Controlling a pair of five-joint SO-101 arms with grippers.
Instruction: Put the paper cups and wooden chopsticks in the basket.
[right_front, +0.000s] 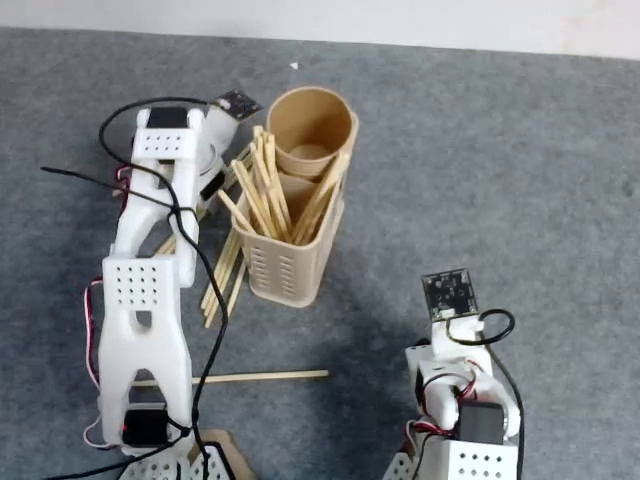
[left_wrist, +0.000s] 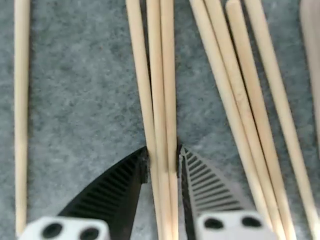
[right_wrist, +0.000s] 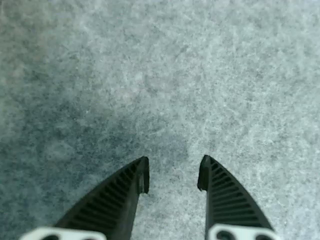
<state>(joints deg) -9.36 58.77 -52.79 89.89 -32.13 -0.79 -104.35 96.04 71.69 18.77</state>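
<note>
Pinching a few wooden chopsticks (left_wrist: 161, 100) with the left gripper (left_wrist: 162, 157), jaws closed on them, just beside the basket (right_front: 285, 270) holding paper cups (right_front: 310, 125) toward the grey mat's (right_front: 520, 180) far edge. Idling with the right gripper (right_wrist: 172, 175) spread open. Next, probably: lifting, tilting, dropping in. From the wrist, reading the pinch; from above, catching a stray chopstick (right_front: 240, 377) near the front edge.

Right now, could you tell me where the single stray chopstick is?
In the high view, the stray chopstick lies flat on the grey mat below the basket, one end reaching the left arm.
</note>
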